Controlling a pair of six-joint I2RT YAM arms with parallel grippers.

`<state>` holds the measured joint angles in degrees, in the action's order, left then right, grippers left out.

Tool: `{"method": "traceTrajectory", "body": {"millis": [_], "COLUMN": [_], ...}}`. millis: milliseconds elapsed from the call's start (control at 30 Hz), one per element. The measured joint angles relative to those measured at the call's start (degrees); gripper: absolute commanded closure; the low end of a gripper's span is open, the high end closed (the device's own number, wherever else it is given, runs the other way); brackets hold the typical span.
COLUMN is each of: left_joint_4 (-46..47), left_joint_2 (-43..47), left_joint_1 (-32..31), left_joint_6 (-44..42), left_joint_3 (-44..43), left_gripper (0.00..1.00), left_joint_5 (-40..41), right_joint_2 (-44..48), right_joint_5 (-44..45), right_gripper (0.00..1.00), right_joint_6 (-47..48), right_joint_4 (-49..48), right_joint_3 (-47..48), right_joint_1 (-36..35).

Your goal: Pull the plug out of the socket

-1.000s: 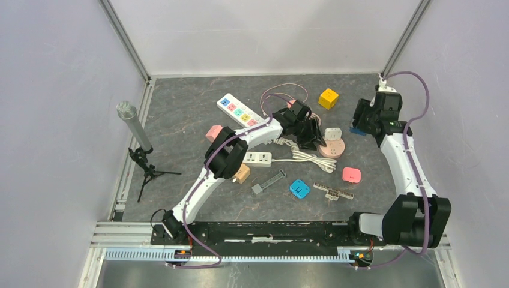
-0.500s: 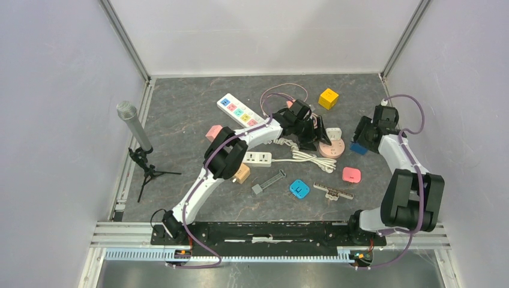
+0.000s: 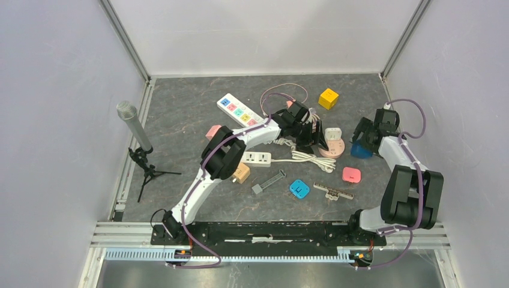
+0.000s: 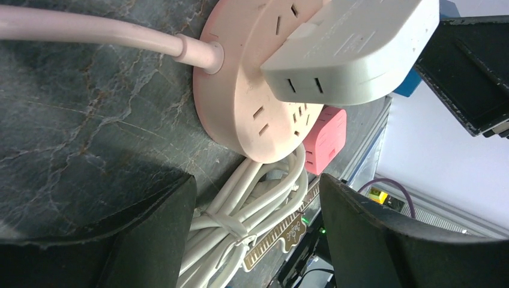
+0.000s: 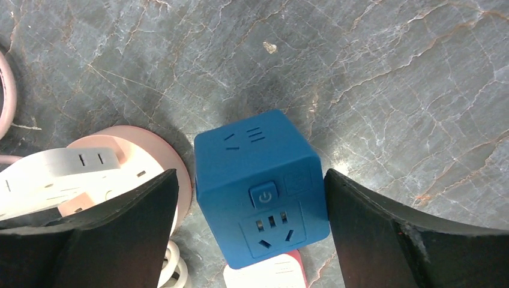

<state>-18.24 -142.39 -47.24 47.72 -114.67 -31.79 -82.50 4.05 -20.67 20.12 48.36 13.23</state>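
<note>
plug (image 4: 354, 48): white block, seated on the top face of the socket, not pulled off.
socket (image 4: 252, 90): round, pink, flat on the table (image 3: 180, 120); a pink cord (image 4: 90, 30) leaves its side.
place: in the top view the socket lies right of the table's middle, between the two grippers.
left gripper (image 4: 258, 186): jaws spread wide, holding nothing; it is low over the table just beside the socket and apart from the plug.
left fingers (image 4: 138, 240): one on each side of the white cable (image 4: 252, 210), which is coiled against the socket's rim.
right gripper (image 5: 251, 174): jaws spread wide, one on each side of the blue cube, with no grip on it.
right fingers (image 5: 90, 240): a slit of table shows between this one and the cube; the other stands very near the cube's far side, and whether it touches I cannot tell.
blue cube (image 5: 264, 198): in the air just right of the socket, its power button and one outlet facing the wrist camera.
pink cube (image 3: 352, 174): near the socket, on its near side.
comb (image 3: 333, 191): beside the pink cube, nearer the bases.
strip (image 3: 239, 111): white with coloured outlets, behind the left arm.
yellow cube (image 3: 328, 98): far side of the table, well apart from the socket.
microphone (image 3: 135, 126): on a small tripod at the table's left edge.
</note>
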Motion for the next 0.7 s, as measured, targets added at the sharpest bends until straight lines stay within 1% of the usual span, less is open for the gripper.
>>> {"method": "traceTrajectory", "body": {"millis": [200,333,500,700], "left_joint_4": [-1.4,-2.0,-2.4,-2.1], "left_joint_2": [0.2,0.2,0.2,0.2], "left_joint_1": [0.3,0.5,1.0,1.2], "left_joint_6": [-1.5,-1.7,-1.6,-1.4], "left_joint_3": [0.0,0.1,0.4,0.9], "left_gripper": [0.22,0.27,0.30,0.33], "left_joint_5": [-0.4,-0.5,-1.0,-1.2], "right_joint_2": [2.2,5.2,8.8,9.4], "right_joint_5": [0.5,-0.5,-8.1,-19.6], "right_gripper": [0.05,0.09,0.13,0.15], "right_joint_6": [0.4,1.9,5.6,9.8], "right_joint_4": [0.0,-0.4,-4.3,-10.4], "right_joint_3": [-0.3,-0.3,-0.3,-2.2], "right_joint_1": [0.0,0.0,0.0,-1.1]}}
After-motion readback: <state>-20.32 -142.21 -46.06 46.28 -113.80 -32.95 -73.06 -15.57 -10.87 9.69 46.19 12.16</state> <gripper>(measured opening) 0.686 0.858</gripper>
